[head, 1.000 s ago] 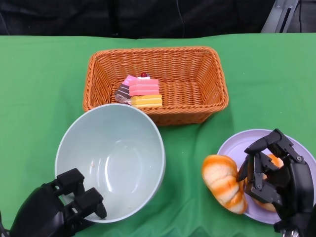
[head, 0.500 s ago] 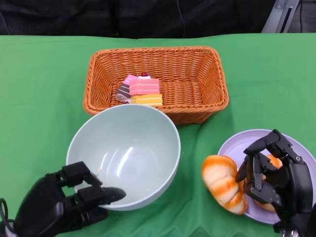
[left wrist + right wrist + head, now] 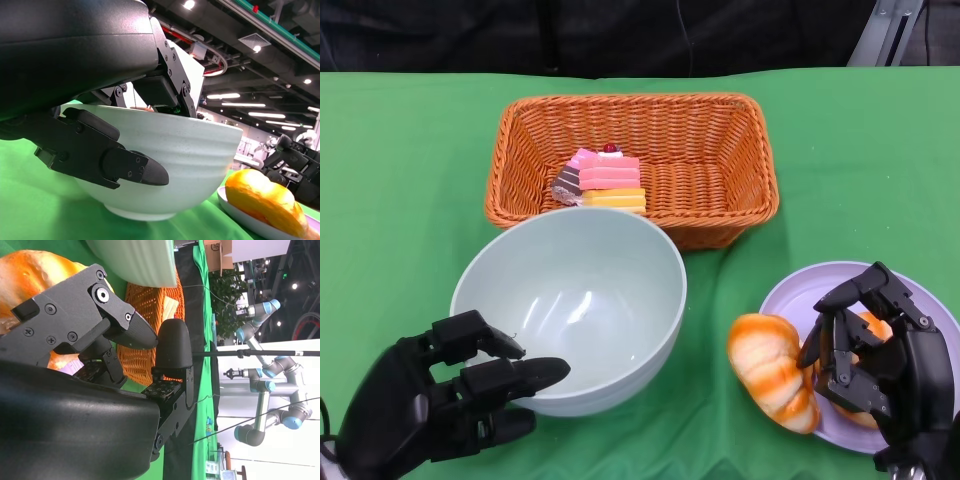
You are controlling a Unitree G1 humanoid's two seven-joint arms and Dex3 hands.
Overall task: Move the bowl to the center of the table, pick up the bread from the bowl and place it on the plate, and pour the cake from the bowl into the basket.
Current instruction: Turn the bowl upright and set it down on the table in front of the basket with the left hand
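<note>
The pale green bowl [image 3: 570, 305] is tilted on the green bench [image 3: 400, 170], near the middle, just in front of the wicker basket [image 3: 720, 130]. Its far rim overlaps the basket's near wall in the head view, and nothing lies inside it. The left hand [image 3: 440, 400] is at the bowl's near-left side with its fingers [image 3: 525, 375] spread around the rim. In the left wrist view one finger lies along the outer wall and another reaches over the edge, but I cannot tell whether it actually grips the bowl.

The cake [image 3: 605, 180], a layered pink and yellow slice, lies in the basket toward its left end.

To the right, the lilac plate [image 3: 800, 290] carries the bread [image 3: 770, 370], an orange striped loaf that hangs over the plate's left edge. The right hand [image 3: 880, 355] hovers over the plate just beside the bread, fingers curled in, holding nothing.
</note>
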